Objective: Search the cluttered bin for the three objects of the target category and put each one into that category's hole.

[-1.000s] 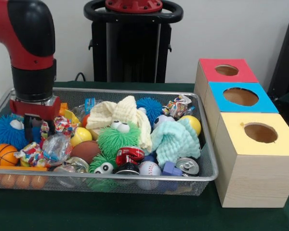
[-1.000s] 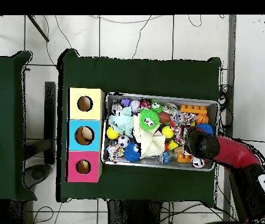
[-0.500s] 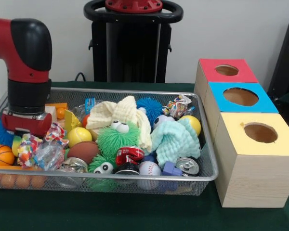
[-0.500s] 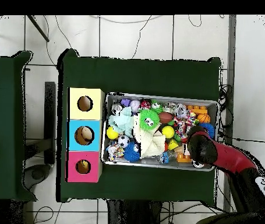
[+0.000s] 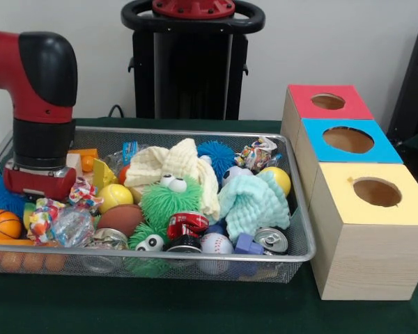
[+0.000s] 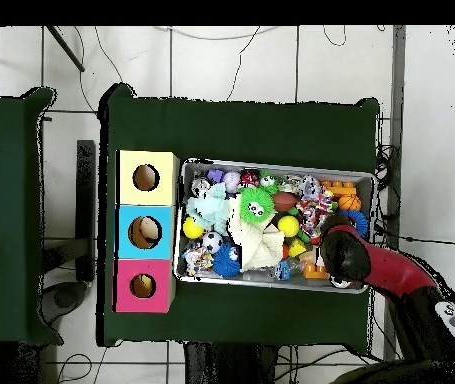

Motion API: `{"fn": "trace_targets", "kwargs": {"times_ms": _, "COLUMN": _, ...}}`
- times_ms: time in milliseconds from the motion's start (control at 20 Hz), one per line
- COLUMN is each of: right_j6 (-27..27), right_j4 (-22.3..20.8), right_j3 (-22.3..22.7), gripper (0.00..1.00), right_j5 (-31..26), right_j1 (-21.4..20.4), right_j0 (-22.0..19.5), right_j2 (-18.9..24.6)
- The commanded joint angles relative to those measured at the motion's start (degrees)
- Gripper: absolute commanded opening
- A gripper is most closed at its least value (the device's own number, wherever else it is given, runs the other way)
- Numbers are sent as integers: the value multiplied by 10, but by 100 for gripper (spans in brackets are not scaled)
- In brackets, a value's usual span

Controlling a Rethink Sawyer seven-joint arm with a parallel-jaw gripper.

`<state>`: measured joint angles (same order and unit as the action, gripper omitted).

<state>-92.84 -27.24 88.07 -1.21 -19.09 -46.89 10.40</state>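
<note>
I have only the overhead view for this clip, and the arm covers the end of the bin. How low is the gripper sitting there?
Observer: The front view shows the gripper down at toy level, just behind a crinkly wrapper bundle. I cannot tell whether it is open.
Operator: Is anything hanging from it?
Observer: Nothing shows lifted clear of the pile, but the clutter hides its underside.
Operator: What lies closest to it on the outer side?
Observer: A blue spiky ball rests low beside it, against the mesh bin wall.
Operator: And the boxes' sides?
Observer: The yellow box has pale wood-grain walls under its coloured top.
</note>
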Motion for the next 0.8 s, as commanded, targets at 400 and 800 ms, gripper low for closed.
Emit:
{"fn": "trace_targets", "kwargs": {"times_ms": 400, "right_j6": -69, "right_j4": 41, "right_j3": 113, "gripper": 0, "right_j5": -141, "right_j1": -104, "right_j0": 62, "right_j2": -15}}
{"fn": "trace_targets", "kwargs": {"times_ms": 800, "right_j6": -56, "right_j4": 99, "right_j3": 131, "gripper": 0, "right_j5": -307, "right_j1": -238, "right_j0": 118, "right_j2": -37}}
